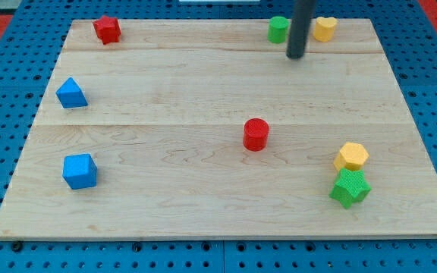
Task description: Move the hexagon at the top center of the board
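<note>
My tip [296,55] rests on the wooden board [203,98] near the view's top, right of centre. A green block [278,29], round or hexagonal, stands just up and left of the tip, a small gap away. A yellow block [324,29], shape hard to make out, stands up and right of the tip. The rod passes between the two. A yellow hexagon [351,157] lies at the view's lower right.
A red block [107,29] sits at the top left. A blue triangular block [71,93] and a blue cube [80,171] are at the left. A red cylinder [256,134] stands near the centre. A green star-like block [350,188] touches the yellow hexagon from below.
</note>
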### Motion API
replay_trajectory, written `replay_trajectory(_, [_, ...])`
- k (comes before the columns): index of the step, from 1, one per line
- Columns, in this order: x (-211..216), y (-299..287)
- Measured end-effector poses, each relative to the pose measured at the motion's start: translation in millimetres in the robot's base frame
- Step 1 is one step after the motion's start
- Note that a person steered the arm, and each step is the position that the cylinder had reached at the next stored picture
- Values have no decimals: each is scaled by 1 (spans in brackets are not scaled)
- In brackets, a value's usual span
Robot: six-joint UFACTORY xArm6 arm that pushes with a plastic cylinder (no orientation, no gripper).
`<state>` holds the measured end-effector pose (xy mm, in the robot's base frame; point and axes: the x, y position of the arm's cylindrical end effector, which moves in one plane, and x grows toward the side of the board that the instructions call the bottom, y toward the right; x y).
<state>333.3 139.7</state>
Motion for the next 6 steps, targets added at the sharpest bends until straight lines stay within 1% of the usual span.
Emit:
replay_trajectory(1, [112,51])
replay_trajectory(2, [184,82])
replay_trajectory(3, [182,69])
replay_trajectory(4, [181,8])
replay_trajectory(5, [171,-43])
replay_trajectory(6, [171,-81])
